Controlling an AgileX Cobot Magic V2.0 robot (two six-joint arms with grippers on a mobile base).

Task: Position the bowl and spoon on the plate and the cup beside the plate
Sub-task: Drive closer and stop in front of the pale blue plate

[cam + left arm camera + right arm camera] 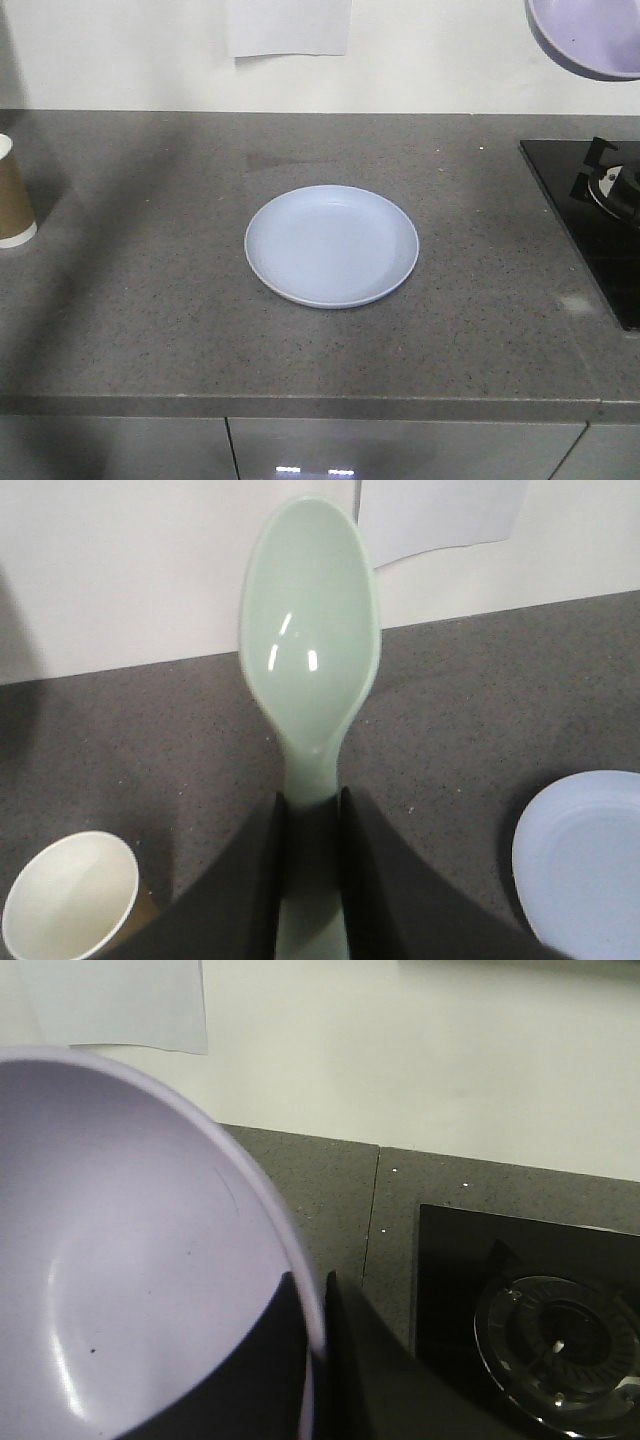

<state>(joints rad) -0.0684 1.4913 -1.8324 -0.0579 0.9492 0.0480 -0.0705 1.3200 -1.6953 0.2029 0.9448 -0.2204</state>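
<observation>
Spoon (310, 650) mint-green, glossy, bowl (130, 1260) lilac, plate (331, 245) pale blue

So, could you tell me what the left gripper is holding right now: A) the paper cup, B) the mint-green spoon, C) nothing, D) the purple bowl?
B: the left gripper is shut on the handle of the spoon; the cup stands free on the counter, and the bowl is in the right gripper.

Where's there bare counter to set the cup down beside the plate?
Widest bare stretch: between the cup and the plate. A narrower one lies between the plate and the stove. The strips behind and in front of the plate are bare too. Tightest behind and in front of the plate.
</observation>
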